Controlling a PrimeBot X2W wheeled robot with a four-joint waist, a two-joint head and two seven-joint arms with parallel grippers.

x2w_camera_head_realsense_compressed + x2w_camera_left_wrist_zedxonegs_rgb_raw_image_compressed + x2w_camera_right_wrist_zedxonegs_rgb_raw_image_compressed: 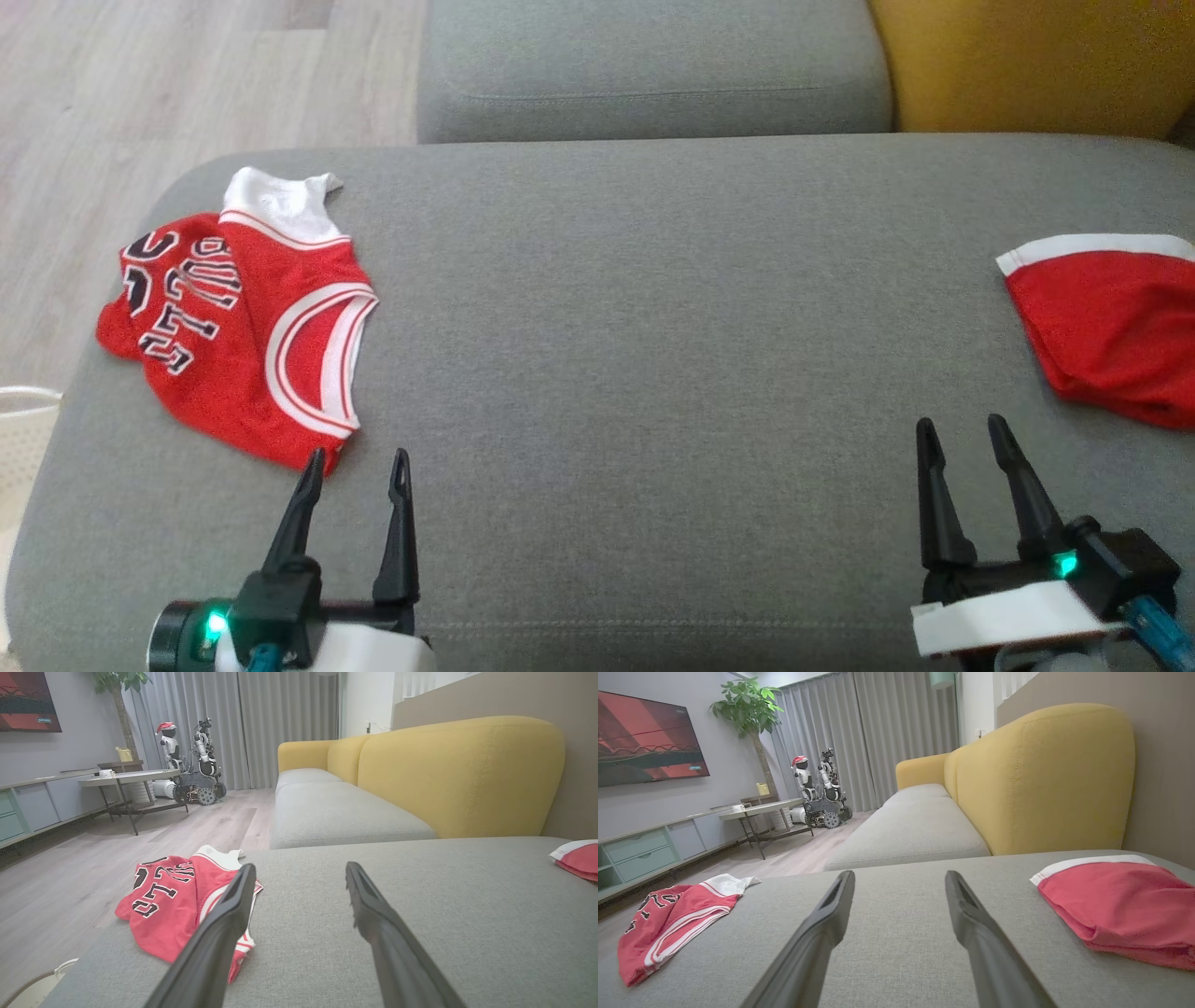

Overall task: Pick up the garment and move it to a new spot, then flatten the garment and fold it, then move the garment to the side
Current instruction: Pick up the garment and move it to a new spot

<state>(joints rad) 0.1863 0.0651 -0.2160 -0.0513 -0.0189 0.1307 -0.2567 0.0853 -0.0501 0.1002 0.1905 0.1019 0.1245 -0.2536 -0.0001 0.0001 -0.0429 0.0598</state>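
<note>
at the far left, pale wood floor (140,93) and the rim of a white basket (19,411), just off the grey cushion (653,327). next, the garment (233,327): lies loosely doubled over on the cushion's left part, right up against the rounded left edge, with dark lettering to the left, a white-trimmed curved opening to the right and the white panel at the far end. likely to slip floorward if nudged left.

looks like thin, light mesh, wholly limp, with no stiffness to lift by; bound to sag and fall open from a single pinch. probably best taken at the banded trim or the shoulders, thicker and less slippery there, with two well-separated pinches to keep it spread.

at its near corner, the left gripper (359,455): jaws parted fairly wide, nothing between them, one fingertip right at the hem. touching or just above, cannot tell.

then a broad bare stretch of cushion through the middle, ample room for spreading and folding. further right, the right gripper (961,423): also parted and empty, well apart from the garment. beyond it, another red cloth (1111,327) with a white band at the right edge, worth keeping clear of. at the back, a second grey seat (653,65) and a yellow backrest (1027,65).
</note>
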